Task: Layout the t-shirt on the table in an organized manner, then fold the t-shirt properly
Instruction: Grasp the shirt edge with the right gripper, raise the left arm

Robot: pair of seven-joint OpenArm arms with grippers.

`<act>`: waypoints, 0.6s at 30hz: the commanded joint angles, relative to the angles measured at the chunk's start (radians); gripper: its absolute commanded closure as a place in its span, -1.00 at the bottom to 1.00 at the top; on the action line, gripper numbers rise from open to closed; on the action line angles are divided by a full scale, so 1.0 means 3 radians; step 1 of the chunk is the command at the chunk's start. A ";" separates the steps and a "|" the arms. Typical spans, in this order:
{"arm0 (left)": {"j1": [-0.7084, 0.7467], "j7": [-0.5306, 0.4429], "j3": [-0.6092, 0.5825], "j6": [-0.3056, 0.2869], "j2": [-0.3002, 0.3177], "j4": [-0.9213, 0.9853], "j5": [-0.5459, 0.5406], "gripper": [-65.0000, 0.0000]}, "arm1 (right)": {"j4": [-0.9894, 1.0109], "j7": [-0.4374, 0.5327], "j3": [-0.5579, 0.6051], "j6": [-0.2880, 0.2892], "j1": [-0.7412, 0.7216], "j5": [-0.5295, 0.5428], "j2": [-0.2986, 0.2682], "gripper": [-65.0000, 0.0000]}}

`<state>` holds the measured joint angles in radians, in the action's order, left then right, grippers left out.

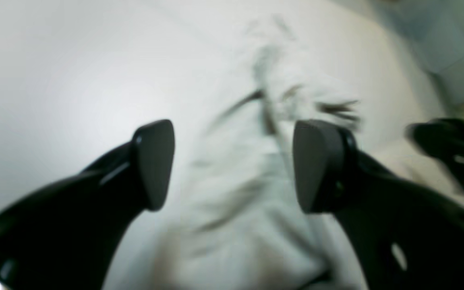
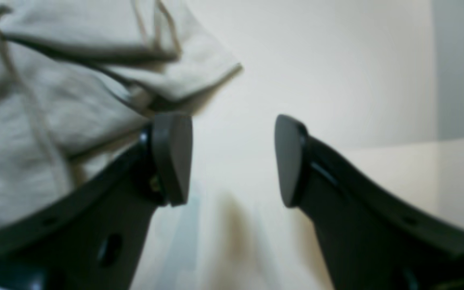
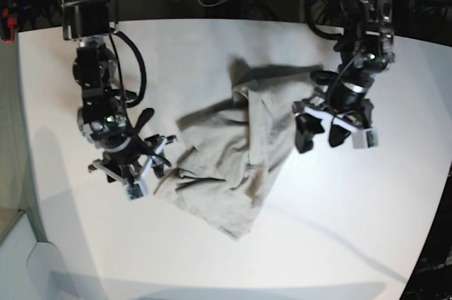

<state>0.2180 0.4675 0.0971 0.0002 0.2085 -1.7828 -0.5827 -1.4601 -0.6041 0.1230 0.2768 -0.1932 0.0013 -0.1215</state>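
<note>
The t-shirt lies crumpled mid-counter, its length slanting between my hands. My right hand, open and empty, sits just beside its lower edge; my left hand, also open, hovers beside the opposite edge.

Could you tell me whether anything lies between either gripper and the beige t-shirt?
Nothing visible does. The crumpled beige fabric t-shirt lies alone on the white matte table. The left gripper hangs open at one edge of it, and the right gripper hangs open at the opposite edge.
</note>
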 commanded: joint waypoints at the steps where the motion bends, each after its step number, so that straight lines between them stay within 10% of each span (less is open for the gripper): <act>1: 0.0043 -0.0078 0.0083 -0.0008 0.0044 -0.0054 -0.0024 -0.36 | -0.0122 0.0032 0.0037 0.0154 -0.0085 0.0039 0.0050 -0.04; 18: 0.0882 -0.0093 0.0983 -0.0019 0.0213 -0.0064 -0.0029 -0.36 | 0.1059 -0.0112 0.0232 0.0364 -0.1087 0.0024 0.0264 -0.44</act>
<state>0.4839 0.4637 0.3866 0.0002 0.2630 -1.7821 -0.5850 -1.1286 -0.6533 0.1947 0.3603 -0.4915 0.0025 -0.0441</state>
